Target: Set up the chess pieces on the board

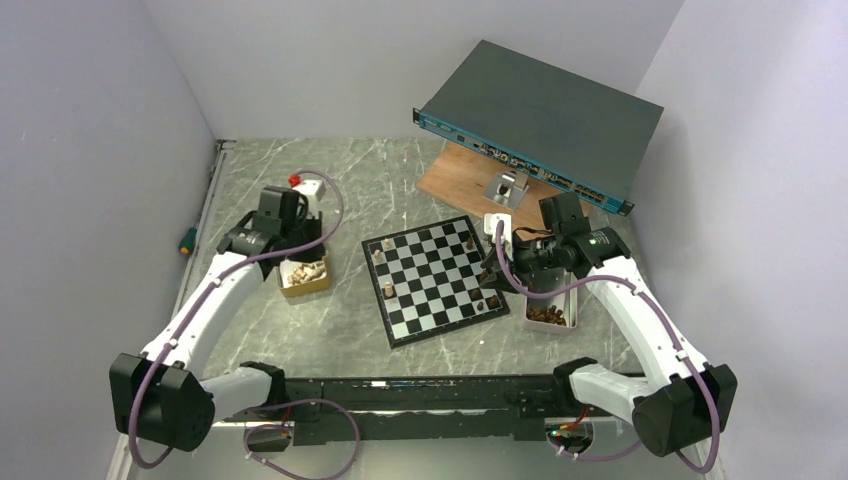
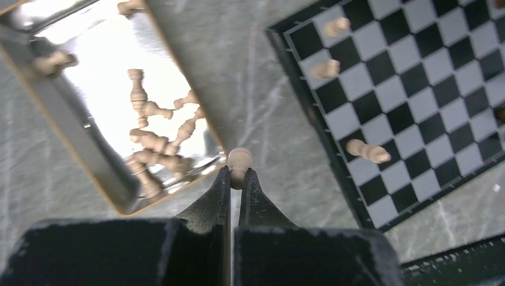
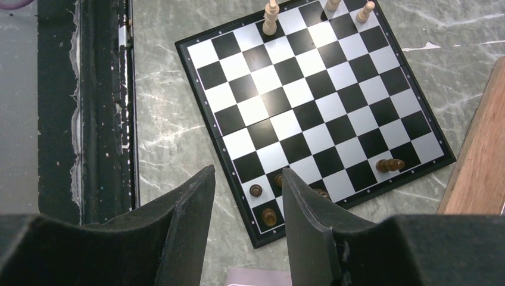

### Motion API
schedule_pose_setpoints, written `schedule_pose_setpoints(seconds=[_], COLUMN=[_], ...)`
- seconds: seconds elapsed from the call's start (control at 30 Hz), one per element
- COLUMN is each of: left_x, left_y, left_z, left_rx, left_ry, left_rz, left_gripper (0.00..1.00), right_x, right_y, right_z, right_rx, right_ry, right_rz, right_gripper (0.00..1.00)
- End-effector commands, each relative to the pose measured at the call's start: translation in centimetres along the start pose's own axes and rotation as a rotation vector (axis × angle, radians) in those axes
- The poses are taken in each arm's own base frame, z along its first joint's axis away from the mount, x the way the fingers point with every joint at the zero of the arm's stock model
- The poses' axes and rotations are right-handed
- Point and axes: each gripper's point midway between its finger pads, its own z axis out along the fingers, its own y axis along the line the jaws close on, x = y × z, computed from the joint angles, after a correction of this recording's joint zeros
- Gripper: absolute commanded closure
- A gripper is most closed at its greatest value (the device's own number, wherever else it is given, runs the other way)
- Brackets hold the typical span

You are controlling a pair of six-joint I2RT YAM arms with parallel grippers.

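Note:
The black-and-white board (image 1: pixel 435 280) lies mid-table. My left gripper (image 2: pixel 239 174) is shut on a light tan piece (image 2: pixel 240 159), held over the bare table between the board's left edge (image 2: pixel 309 101) and a tan tray (image 2: pixel 71 128) of loose light pieces (image 2: pixel 149 143). Three light pieces (image 2: pixel 367 151) stand or lie along that side of the board. My right gripper (image 3: pixel 247 179) is open and empty above the board's near right corner (image 3: pixel 262 238). Dark pieces (image 3: pixel 255 190) stand there, one partly hidden by a finger, and one dark piece (image 3: pixel 390 165) stands apart from them.
A pale tray (image 1: pixel 548 315) of dark pieces sits right of the board. A brown wooden plank (image 1: pixel 465 180) and a dark rack unit (image 1: pixel 540 120) lie behind it. A screwdriver (image 1: pixel 186 240) is at the left.

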Motion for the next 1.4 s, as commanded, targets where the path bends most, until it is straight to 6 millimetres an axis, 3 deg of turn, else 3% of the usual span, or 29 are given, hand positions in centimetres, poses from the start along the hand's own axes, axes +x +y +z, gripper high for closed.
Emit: schedule_pose_setpoints(seconds=[0.0,0.23,0.7,1.0,1.37], left_x=[-0.6,-1.2,-1.7,-0.9,-0.6], left_y=[-4.4,-10.0,-14.8,-15.6,-14.3], left_z=[-0.5,1.6,8.1,11.7,13.3], left_rx=[0.092,0.141,0.041,0.018,-0.067], left_ry=[-0.031,-0.014,0.059,0.113,0.142], left_rz=[0.013,0.068,0.159,0.190,0.252], left_gripper=[1.00,1.00,1.00,1.00,1.00], right_x=[-0.2,0.0,0.6,0.7,0.8], right_y=[0.1,-0.2,-0.5,-0.5,-0.5], right_z=[0.2,0.1,0.1,0.1,0.2], right_rx=[-0.012,0.001,0.015,0.015,0.012], right_ry=[-0.012,-0.002,0.016,0.020,0.021], right_rz=[-0.017,-0.015,-0.009,-0.007,-0.007], right_gripper=[0.52,0.52,0.52,0.52,0.52])
